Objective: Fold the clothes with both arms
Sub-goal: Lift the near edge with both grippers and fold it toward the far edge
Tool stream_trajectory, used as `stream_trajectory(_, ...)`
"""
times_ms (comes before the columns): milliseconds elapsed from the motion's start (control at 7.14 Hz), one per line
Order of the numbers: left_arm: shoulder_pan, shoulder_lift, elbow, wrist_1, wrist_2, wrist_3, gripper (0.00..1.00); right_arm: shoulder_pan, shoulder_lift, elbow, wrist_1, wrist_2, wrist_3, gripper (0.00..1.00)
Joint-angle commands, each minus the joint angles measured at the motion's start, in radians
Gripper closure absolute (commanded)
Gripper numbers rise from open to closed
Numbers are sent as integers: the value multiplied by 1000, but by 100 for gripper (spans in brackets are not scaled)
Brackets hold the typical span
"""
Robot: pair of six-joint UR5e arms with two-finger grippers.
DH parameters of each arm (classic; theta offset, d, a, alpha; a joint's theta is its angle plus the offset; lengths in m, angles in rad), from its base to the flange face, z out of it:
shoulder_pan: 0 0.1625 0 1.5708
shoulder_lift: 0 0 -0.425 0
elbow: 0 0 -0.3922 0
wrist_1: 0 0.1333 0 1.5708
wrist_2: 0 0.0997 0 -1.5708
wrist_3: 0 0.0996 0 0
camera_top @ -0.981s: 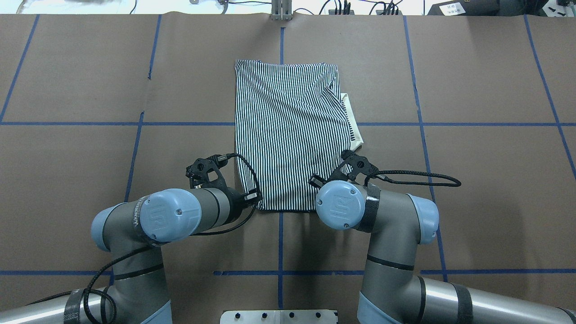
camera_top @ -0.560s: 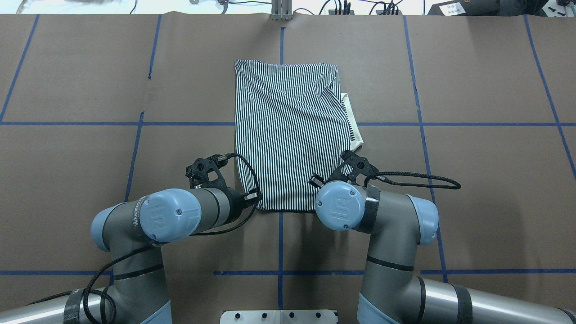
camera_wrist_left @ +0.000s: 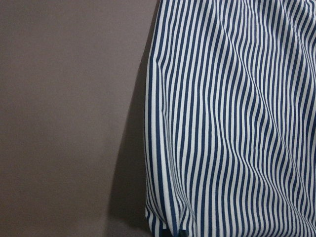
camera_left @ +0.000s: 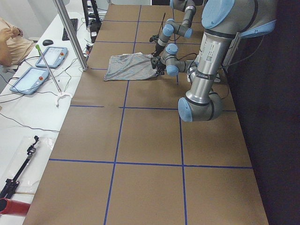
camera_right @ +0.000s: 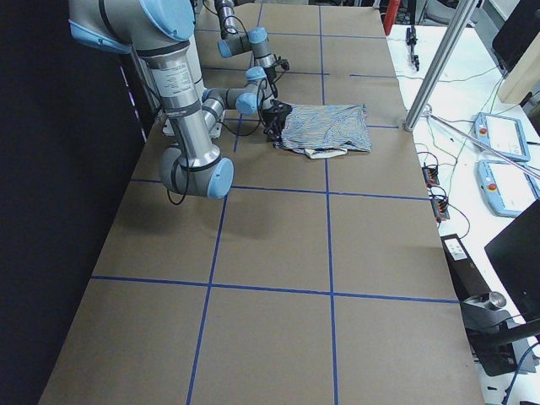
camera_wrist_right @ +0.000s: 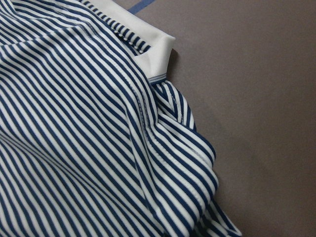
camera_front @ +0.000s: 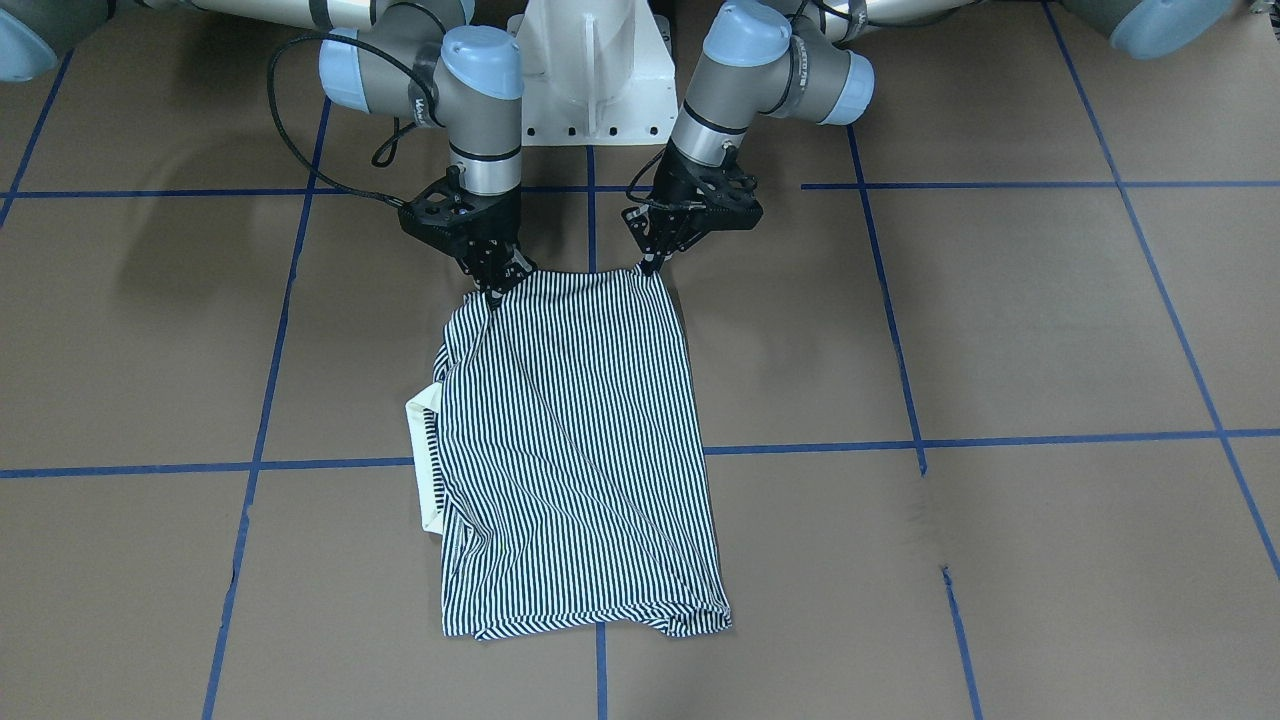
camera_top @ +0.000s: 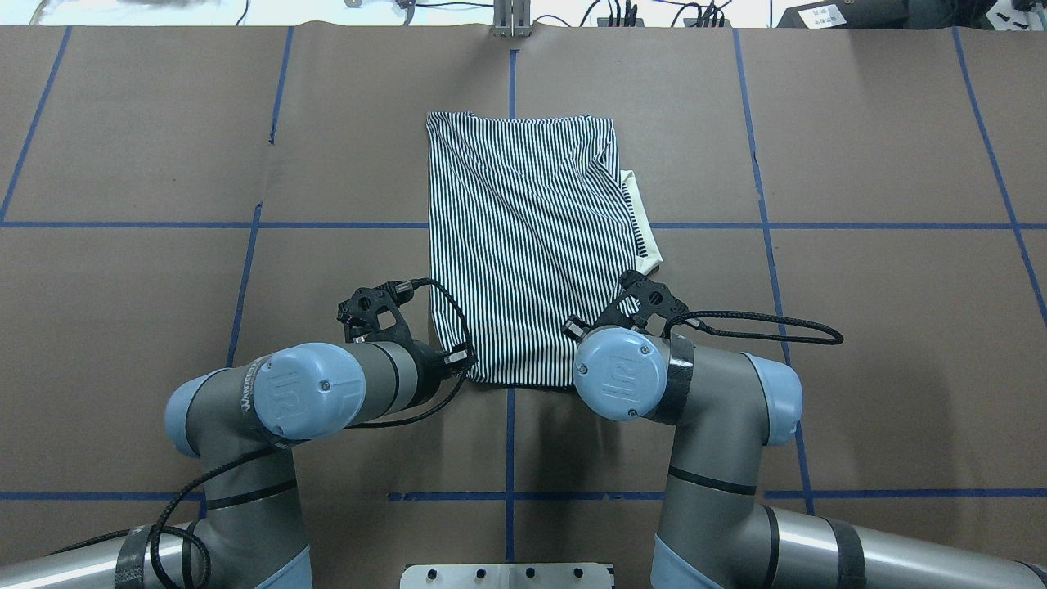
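The striped polo shirt (camera_front: 580, 440) lies folded into a long strip on the brown table, its cream collar (camera_front: 425, 450) sticking out on one side. In the front-facing view my left gripper (camera_front: 646, 264) is shut on one corner of the near edge. My right gripper (camera_front: 496, 288) is shut on the other corner. That edge is stretched between them, slightly off the table. In the overhead view the shirt (camera_top: 523, 237) runs away from me and my wrists hide the fingertips. The left wrist view shows striped cloth (camera_wrist_left: 237, 123) with a shadow under it. The right wrist view shows cloth and collar (camera_wrist_right: 143, 37).
Blue tape lines (camera_top: 164, 224) divide the brown table into squares. The white pedestal base (camera_front: 590, 70) stands between the arms. Tablets (camera_left: 30, 79), cables and a metal post (camera_left: 70, 33) lie along the far edge. A person (camera_left: 9, 40) sits beyond the table.
The right wrist has shifted slightly back and right. Diagonal creases in the shirt have deepened as its near edge is pulled. The left arm is nearly still.
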Motion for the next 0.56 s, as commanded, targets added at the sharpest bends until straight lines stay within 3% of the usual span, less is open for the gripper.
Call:
stream_trajectory(0, -16, 16, -141, 85, -8, 41, 100, 7, -20, 133, -17, 4, -1, 100)
stream_trajectory(420, -17, 14, -543, 517, -111, 43, 100, -48, -5, 513, -407, 11, 45, 100)
